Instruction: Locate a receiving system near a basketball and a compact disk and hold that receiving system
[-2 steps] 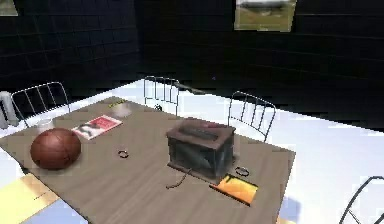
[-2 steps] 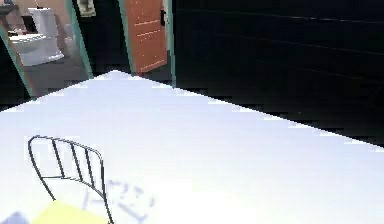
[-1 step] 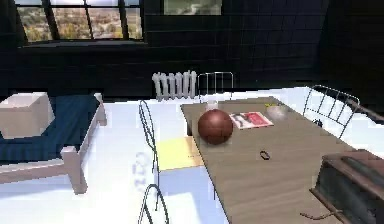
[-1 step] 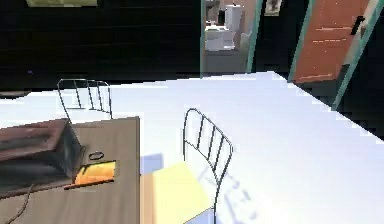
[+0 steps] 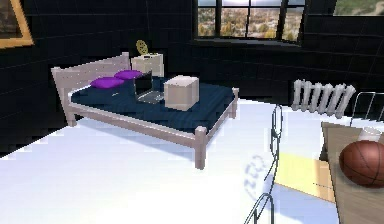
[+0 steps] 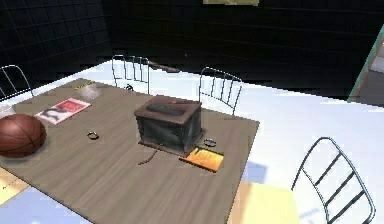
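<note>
Sitting near the middle of the wooden table, the dark boxy receiving system has a flat orange item just beside it. The basketball rests at the table's left end, and wire chairs stand around.

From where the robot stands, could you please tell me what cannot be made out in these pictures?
Forward view: the basketball is cut off by the right edge.
Forward view: the framed picture is cut off by the left edge.
Arm side view: a small ring-shaped thing on the table is too small to name.
Arm side view: the dark box hides its own far side.
</note>
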